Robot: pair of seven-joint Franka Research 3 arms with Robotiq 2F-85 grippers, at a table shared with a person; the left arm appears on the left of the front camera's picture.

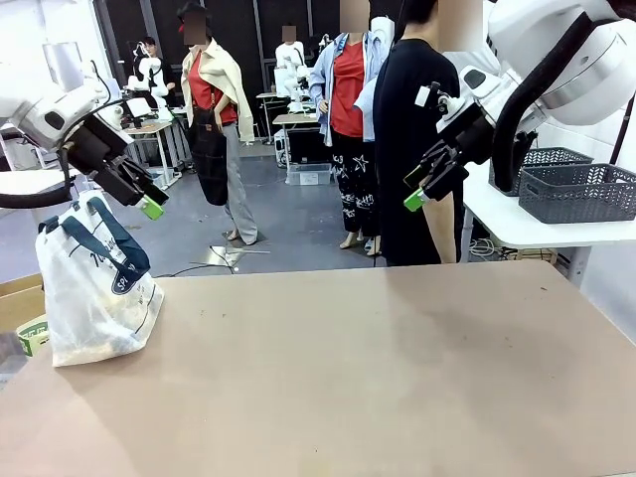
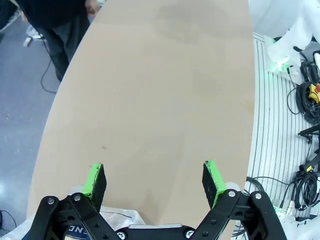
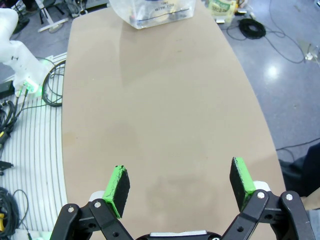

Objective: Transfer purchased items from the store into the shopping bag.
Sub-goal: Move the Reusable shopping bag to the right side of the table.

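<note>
Front view, L to R: you've got the shopping bag [image 1: 96,288] standing on the table [image 1: 358,368] near its left edge, navy straps draped down its front. The left gripper [image 1: 149,202] hangs in the air just above and right of the bag top, touching nothing. Across the far edge a person [image 1: 412,139] in black stands w/ back partly turned. The right gripper [image 1: 422,189] hovers up high in front of that person, also touching nothing. Far right, on a separate white bench, sits a dark grey lattice basket [image 1: 578,192]; can't tell what's in it.

Left wrist view gives you what front doesn't: left gripper [image 2: 155,181] jaws wide apart, nothing between the green pads [image 2: 94,179], bare tabletop [image 2: 160,90] beyond. A scrap of the bag [image 2: 75,229] w/ navy print peeks under the fingers at bottom left.

Right wrist view: right gripper [image 3: 181,186] jaws likewise spread, nothing held, over bare table [image 3: 165,115]. At top edge you see the bag [image 3: 152,12] from across the table; through the translucent wall, dark print and some yellowish contents show, too blurred to tell which items.
</note>
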